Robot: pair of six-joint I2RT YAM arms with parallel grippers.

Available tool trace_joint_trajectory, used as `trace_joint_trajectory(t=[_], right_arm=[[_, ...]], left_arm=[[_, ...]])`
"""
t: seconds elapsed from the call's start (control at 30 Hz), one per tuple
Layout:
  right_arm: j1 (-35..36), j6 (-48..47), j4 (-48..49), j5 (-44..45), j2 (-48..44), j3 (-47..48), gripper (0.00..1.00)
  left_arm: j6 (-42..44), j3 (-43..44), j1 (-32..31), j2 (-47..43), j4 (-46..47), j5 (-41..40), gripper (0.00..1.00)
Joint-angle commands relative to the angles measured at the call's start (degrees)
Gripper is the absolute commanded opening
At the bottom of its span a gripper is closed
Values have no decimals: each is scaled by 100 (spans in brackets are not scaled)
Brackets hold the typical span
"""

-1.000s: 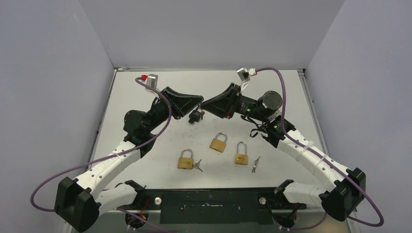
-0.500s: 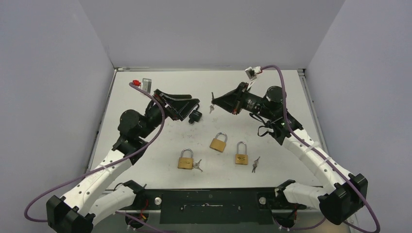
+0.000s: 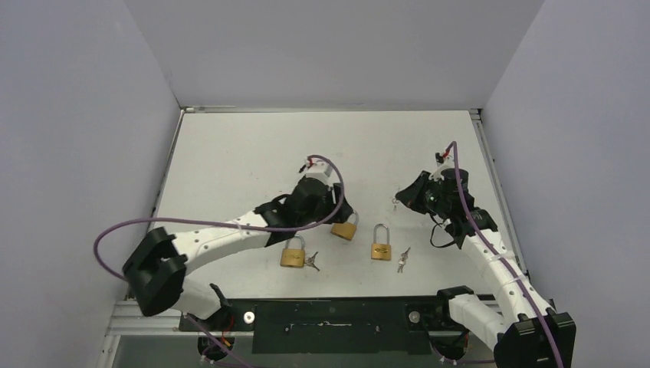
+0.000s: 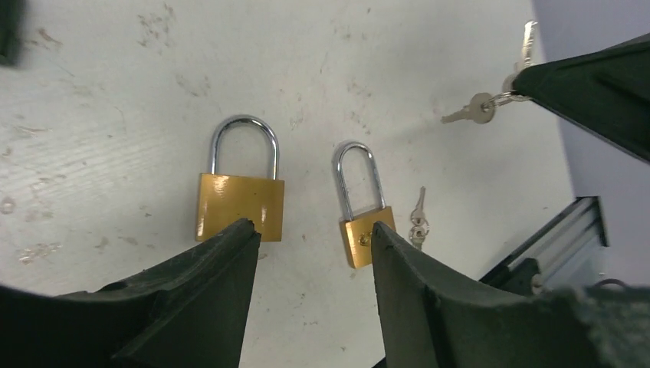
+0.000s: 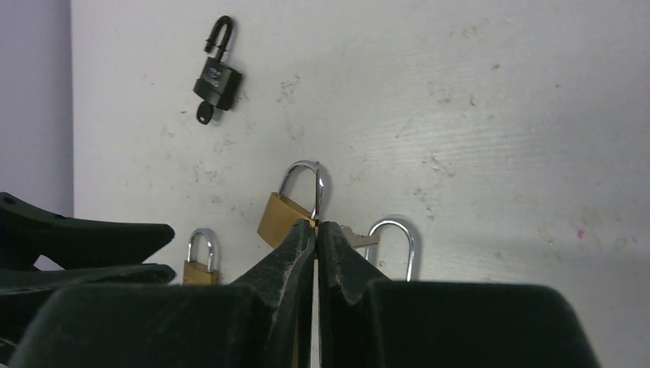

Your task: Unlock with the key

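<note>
Hanging from the right gripper (image 3: 404,198), which pinches it at right of centre in the top view, the key (image 3: 395,204) is clear of every lock. The left gripper (image 3: 336,217) sits over the middle lock (image 3: 345,228).

Left wrist view: that gripper gapes wide and holds nothing. The middle lock lies just above it, the right lock (image 4: 365,224) beside, both shackles up.

Right wrist view: the jaws are pressed together. A black lock (image 5: 217,73) lies upper left.

The key is in hand, I judge; inserting and turning it remain.

White arm links (image 3: 218,236), black joint housings (image 3: 155,268), trailing purple cables (image 3: 176,223), matte black tapered fingers (image 4: 192,307)
</note>
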Motion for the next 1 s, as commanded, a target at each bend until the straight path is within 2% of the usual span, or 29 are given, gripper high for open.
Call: trace_joint_trajectory(t=[0.0, 0.1, 0.37, 0.5, 0.67, 0.97], right_arm=[[-173, 68, -422, 546, -343, -200, 0], [-270, 54, -554, 592, -462, -327, 0], [-349, 5, -729, 520, -679, -512, 0], [-364, -12, -790, 506, -728, -524, 0], [-380, -39, -858, 526, -793, -515, 0], [-392, -41, -1016, 705, -922, -480, 0]], left_arm=[[-73, 1190, -557, 1281, -872, -1062, 50], [-109, 1755, -649, 2051, -1244, -1279, 43], [-35, 2747, -661, 3376, -1558, -1199, 36], [-120, 3253, -662, 3879, -1988, -1191, 35], [-357, 3901, -663, 4415, -2927, -1556, 27], [-397, 4540, -606, 5137, -3824, -1325, 27]])
